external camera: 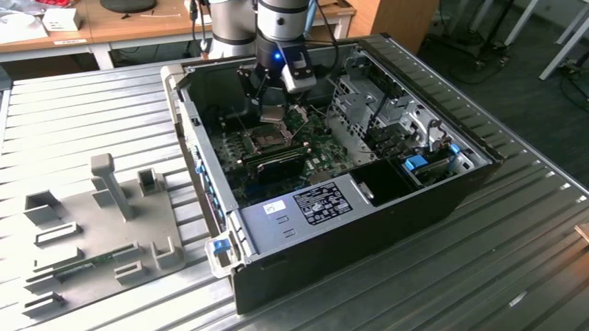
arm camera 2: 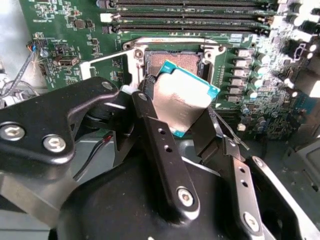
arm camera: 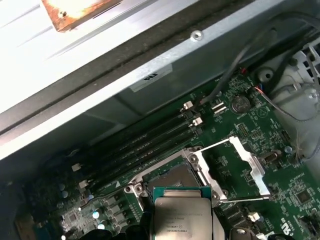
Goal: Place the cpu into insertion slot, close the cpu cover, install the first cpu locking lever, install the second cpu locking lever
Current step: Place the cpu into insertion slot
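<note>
Silvery-tan metal marks the cpu [external camera: 275,115] in the exterior view, where it is clamped in the gripper [external camera: 276,109] inside the open computer case [external camera: 387,227], over the green motherboard [external camera: 322,155].

In the second wrist view, the cpu [arm camera 2: 182,102] is pinched at opposite edges and held tilted. The insertion slot [arm camera 2: 172,62] lies just beyond the fingertips [arm camera 2: 145,107].

In the first wrist view, the cpu cover [arm camera: 250,160] is swung open beside the bare insertion slot [arm camera: 172,175]. The cpu [arm camera: 182,220] is held at the slot's edge and judged not yet seated.

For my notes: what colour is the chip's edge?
Teal, on the chip; best in the second wrist view.
</note>
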Controlling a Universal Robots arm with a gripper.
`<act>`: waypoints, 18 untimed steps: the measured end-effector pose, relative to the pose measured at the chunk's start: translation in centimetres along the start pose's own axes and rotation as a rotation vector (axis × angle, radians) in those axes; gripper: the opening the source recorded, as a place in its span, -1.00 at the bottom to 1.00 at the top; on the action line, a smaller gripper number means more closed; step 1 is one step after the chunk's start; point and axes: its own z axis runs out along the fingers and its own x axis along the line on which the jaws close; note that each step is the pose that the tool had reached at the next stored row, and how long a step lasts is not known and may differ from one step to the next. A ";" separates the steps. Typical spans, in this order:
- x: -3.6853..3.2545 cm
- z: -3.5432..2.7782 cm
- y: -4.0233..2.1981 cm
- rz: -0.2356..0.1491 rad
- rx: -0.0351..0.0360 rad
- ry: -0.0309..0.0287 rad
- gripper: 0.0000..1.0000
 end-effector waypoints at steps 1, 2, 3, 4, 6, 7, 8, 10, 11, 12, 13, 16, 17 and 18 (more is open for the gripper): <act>0.00 0.01 0.00 0.009 -0.0001 -0.0006 0.08; 0.00 0.02 0.00 0.020 -0.0002 -0.0011 0.08; 0.00 0.03 0.00 0.033 -0.0004 -0.0018 0.08; 0.00 0.04 0.00 0.044 -0.0005 -0.0025 0.08; 0.00 0.05 0.00 0.068 -0.0008 -0.0038 0.08; 0.00 0.06 0.00 0.080 -0.0009 -0.0045 0.08; 0.00 0.07 0.00 0.093 -0.0011 -0.0052 0.08; 0.00 0.08 0.00 0.120 -0.0014 -0.0067 0.08; 0.00 0.10 -0.01 0.134 -0.0015 -0.0075 0.08; 0.00 0.11 0.00 0.148 -0.0018 -0.0083 0.08; 0.00 0.12 -0.01 0.163 -0.0018 -0.0091 0.08; 0.00 0.16 -0.01 0.209 -0.0024 -0.0117 0.08; 0.00 0.17 -0.01 0.223 -0.0025 -0.0124 0.08; 0.00 0.19 -0.01 0.236 -0.0027 -0.0132 0.08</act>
